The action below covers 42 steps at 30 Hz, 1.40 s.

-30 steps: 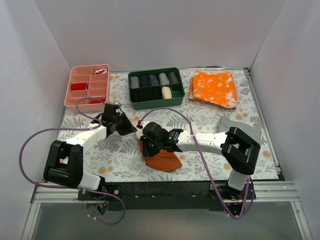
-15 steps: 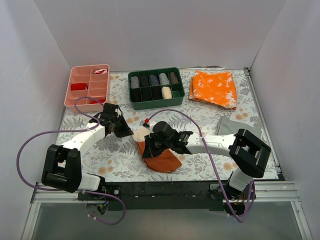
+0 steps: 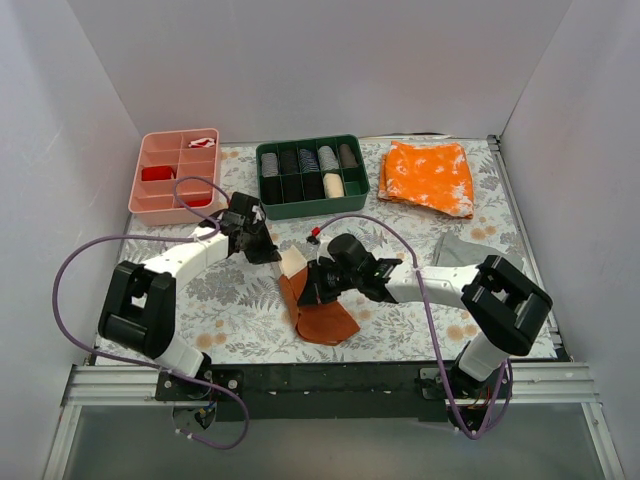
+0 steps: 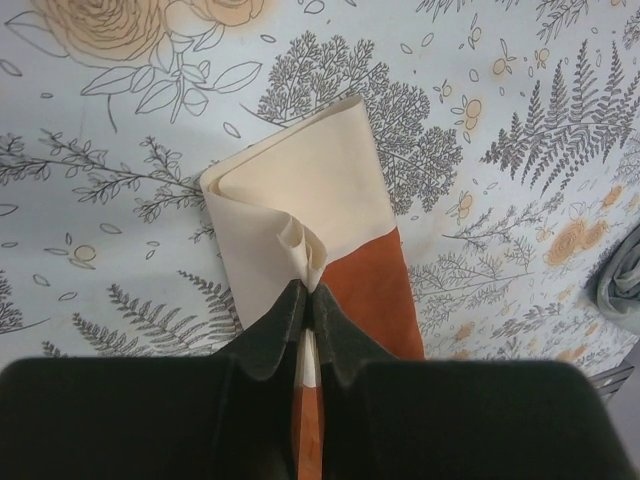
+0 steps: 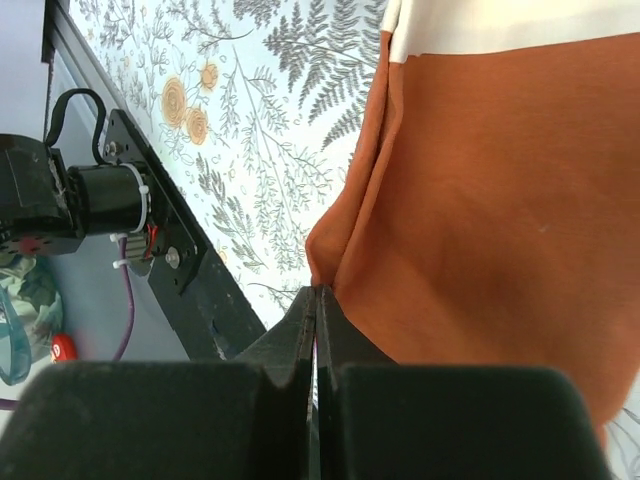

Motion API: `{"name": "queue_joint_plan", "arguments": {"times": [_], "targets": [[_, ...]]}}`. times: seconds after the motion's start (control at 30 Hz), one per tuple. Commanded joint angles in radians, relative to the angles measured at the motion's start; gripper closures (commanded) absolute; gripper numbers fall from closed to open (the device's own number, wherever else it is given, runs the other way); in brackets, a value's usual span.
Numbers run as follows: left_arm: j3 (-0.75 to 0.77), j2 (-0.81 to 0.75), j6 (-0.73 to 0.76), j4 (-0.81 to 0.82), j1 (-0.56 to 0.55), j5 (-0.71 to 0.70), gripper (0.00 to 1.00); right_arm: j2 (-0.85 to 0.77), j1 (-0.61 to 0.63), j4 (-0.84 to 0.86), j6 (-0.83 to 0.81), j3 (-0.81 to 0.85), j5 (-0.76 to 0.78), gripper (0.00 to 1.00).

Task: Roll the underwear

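In front of green tray (image 3: 312, 210), underwear (image 3: 325, 322) on table (image 3: 500, 215). Cream end nearer tray pinched in left gripper (image 4: 305, 295), rust edge farther out pinched in right gripper (image 5: 317, 292); likely stretching strip flat for rolling.

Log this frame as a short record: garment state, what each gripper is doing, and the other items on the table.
garment: underwear, a narrow strip, cream end far, rust-brown end near; no roll visible
left gripper: shut, pinching a fold of the cream part
right gripper: shut, pinching the rust-brown edge
other items: pink tray, green organizer, orange speckled cloth, grey cloth
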Motion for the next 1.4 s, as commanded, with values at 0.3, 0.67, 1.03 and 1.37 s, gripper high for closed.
{"name": "queue_joint_plan", "arguments": {"times": [0.3, 0.67, 1.03, 1.37], "targets": [[0.156, 0.146, -0.036, -0.020, -0.046, -0.084, 1.00, -0.027, -0.107, 0.045, -0.039, -0.043, -0.063, 0.99], [0.237, 0.215, -0.041, -0.036, -0.075, -0.102, 1.00, -0.041, -0.141, 0.001, -0.074, -0.053, -0.056, 0.99], [0.219, 0.224, -0.033, -0.032, -0.075, -0.108, 1.00, -0.055, -0.144, -0.003, 0.030, -0.111, -0.026, 0.49], [0.226, 0.243, -0.029, -0.026, -0.075, -0.101, 1.00, -0.029, -0.144, 0.109, 0.167, -0.163, -0.092, 0.48]]}}
